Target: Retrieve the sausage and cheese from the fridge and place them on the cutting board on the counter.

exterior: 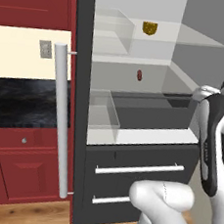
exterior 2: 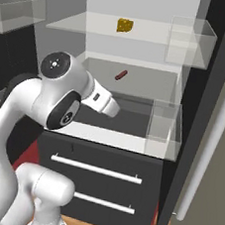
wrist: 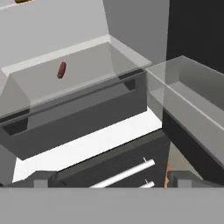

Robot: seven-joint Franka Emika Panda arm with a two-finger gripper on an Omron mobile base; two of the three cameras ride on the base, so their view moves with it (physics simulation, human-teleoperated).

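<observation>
- Right, gripper [wrist: 109, 181] is open wide and empty: the two dark fingertips [wrist: 41, 179] sit far apart at the bottom of the hand view, nothing between them.
- Hand sits outside the fridge [exterior: 143, 159], in front of its pale lower ledge and above the drawer bar handles [wrist: 124, 173].
- The sausage [wrist: 61, 70] lies ahead of the hand, up and off to the left along the gripper's line of sight, well apart from the fingertips.
- It rests on the middle shelf [wrist: 87, 59], above the dark drawer bin [wrist: 78, 116] that sits beneath the shelf.
- Long axis reads near upright in the hand view, slightly tilted; in the right base view it lies diagonal on the shelf.
- My read: the reach has to go forward, up over the bin lip, with the fingers straddling that axis.
- Cheese [exterior: 149, 28] is one shelf higher, further from the hand; sausage looks like the nearer pick.
- Open door's clear bin [wrist: 192, 94] sits close on the right; little margin that side.
</observation>
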